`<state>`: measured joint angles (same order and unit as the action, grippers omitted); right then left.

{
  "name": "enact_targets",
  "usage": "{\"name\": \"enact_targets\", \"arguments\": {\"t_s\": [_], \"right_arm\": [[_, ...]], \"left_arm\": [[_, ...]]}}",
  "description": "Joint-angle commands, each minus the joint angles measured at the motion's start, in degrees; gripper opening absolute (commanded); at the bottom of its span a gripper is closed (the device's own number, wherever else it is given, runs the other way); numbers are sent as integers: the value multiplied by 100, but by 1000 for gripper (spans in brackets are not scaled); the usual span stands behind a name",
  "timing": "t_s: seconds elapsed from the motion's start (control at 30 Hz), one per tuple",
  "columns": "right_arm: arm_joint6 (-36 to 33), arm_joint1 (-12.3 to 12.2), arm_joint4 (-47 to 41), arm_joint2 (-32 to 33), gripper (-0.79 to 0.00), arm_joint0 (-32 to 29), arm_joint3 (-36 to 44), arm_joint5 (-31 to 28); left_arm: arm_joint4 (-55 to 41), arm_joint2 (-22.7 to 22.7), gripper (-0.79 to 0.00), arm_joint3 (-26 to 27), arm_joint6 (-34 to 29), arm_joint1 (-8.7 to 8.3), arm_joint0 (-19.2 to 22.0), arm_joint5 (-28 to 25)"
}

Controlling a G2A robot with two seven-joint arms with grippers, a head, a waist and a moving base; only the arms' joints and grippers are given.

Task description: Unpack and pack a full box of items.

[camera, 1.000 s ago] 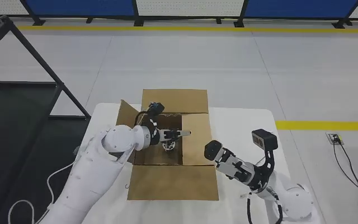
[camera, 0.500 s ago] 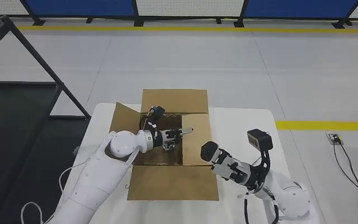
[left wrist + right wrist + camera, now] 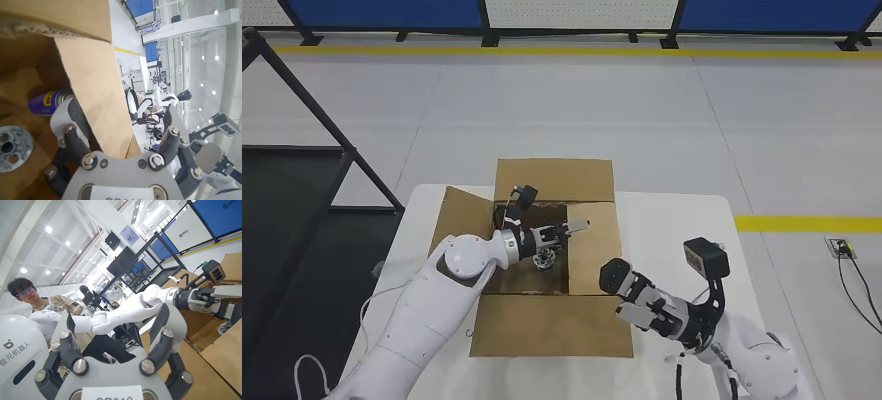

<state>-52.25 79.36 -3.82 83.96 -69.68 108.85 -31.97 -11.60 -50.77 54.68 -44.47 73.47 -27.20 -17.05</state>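
Note:
An open cardboard box (image 3: 552,325) sits on the white table (image 3: 672,215). Inside it lie a grey metal disc (image 3: 543,260) (image 3: 11,146) and a blue spray can (image 3: 45,103). My left gripper (image 3: 575,226) (image 3: 117,117) is open at the box's right side. It straddles the edge of the inward-folded right flap, one finger inside beside the can, the other outside. It holds nothing. My right gripper (image 3: 614,274) (image 3: 115,321) hovers open and empty just off the box's right flap (image 3: 594,255), facing the left arm (image 3: 208,303).
The box's flaps are spread out: far flap (image 3: 554,180), near flap (image 3: 552,325), left flap (image 3: 454,215). Bare white table lies right of the box. A dark metal frame (image 3: 312,120) stands left of the table.
My left gripper has shifted a little farther and to the right, onto the right flap's edge. My right arm has drawn slightly nearer and to the left.

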Motion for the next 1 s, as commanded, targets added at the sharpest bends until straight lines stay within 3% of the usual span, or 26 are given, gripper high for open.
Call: {"name": "enact_targets", "arguments": {"t_s": [0.0,0.57,0.97], "right_arm": [[34,-16,44,-40,0,2,20,9],[88,-149,762,-515,0,248,89,379],[110,-224,1981,-1030,0,384,166,1208]], "left_arm": [[108,-82,0,104,44,-32,-51,-69],[135,-712,0,1292,-147,-227,-592,-3],[256,-716,0,2027,-175,-225,-685,175]]}}
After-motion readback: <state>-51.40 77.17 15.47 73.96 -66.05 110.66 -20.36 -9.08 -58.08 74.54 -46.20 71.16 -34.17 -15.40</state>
